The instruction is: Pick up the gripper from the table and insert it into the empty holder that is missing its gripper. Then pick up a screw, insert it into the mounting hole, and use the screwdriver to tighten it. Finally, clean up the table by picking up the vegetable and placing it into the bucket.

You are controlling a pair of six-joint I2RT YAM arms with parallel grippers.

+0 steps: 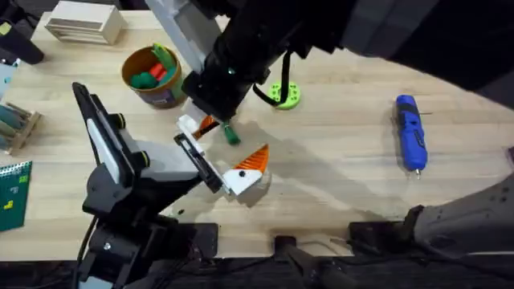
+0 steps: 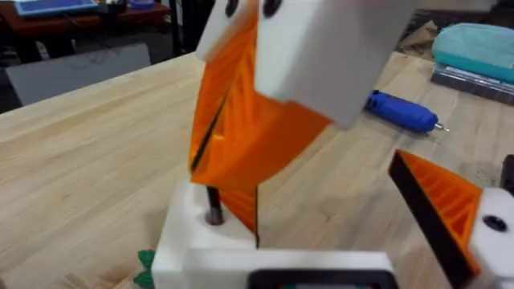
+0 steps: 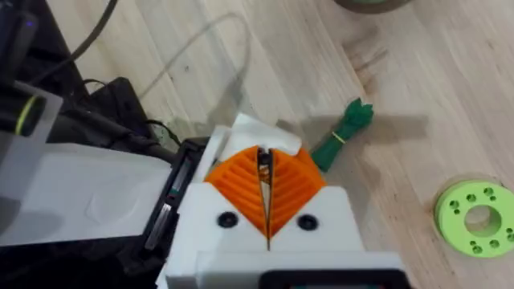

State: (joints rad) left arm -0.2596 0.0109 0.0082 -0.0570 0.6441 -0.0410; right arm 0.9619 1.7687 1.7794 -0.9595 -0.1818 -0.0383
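The right gripper [image 3: 266,186] hangs over the left gripper [image 1: 229,156], its orange pads pressed together on a small dark screw at the white holder's mounting hole. The left gripper's fingers stand apart. The green vegetable [image 3: 341,132] lies on the table [image 1: 337,160] just beside them; the blue screwdriver [image 1: 410,132] rests well apart, the bucket [image 1: 152,76] farther back.

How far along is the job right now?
Done: the orange gripper is off the table, seated in the left arm's holder. In hand: putting the screw into the mounting hole. Left: tightening the screw, with the screwdriver lying untouched, and the vegetable outside the bucket.
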